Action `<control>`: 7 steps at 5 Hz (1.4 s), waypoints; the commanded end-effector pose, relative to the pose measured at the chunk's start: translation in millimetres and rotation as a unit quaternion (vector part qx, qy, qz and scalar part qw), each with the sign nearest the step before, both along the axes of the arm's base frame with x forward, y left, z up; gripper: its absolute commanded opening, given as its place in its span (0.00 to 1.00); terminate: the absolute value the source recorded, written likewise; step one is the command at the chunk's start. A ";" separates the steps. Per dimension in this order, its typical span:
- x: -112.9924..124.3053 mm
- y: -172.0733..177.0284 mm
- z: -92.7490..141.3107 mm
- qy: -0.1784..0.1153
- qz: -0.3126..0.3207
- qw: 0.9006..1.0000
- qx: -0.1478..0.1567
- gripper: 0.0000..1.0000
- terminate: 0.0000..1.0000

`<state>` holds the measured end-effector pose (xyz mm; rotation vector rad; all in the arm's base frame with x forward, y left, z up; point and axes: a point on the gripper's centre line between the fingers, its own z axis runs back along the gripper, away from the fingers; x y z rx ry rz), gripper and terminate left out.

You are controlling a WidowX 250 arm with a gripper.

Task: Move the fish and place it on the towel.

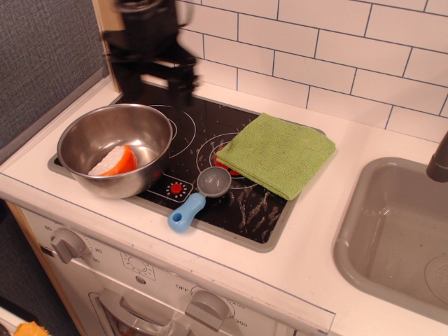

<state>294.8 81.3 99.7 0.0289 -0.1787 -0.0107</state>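
Note:
The fish (113,162), an orange wedge with a white face, lies inside the steel bowl (133,183) at the front left of the stove top. The light-green towel (276,152) lies flat on the right side of the stove, with nothing on it. My black gripper (155,85) hangs in the air above the back rim of the bowl, blurred by motion. Its two fingers stand apart, open and empty. It is well above the fish and to the left of the towel.
A grey scoop with a blue handle (199,192) lies on the stove between the bowl and the towel. A grey sink (399,231) is at the right. A wooden post (115,35) and a tiled wall stand behind the stove.

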 end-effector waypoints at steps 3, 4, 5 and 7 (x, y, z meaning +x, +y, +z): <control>-30.7 25.1 -41.6 0.063 0.024 0.997 0.022 1.00 0.00; -38.2 20.2 -53.8 0.083 0.020 0.996 0.020 1.00 0.00; -38.9 27.2 -63.3 0.096 0.031 0.995 0.023 1.00 0.00; -37.1 43.3 -76.6 0.114 0.053 0.992 0.022 1.00 0.00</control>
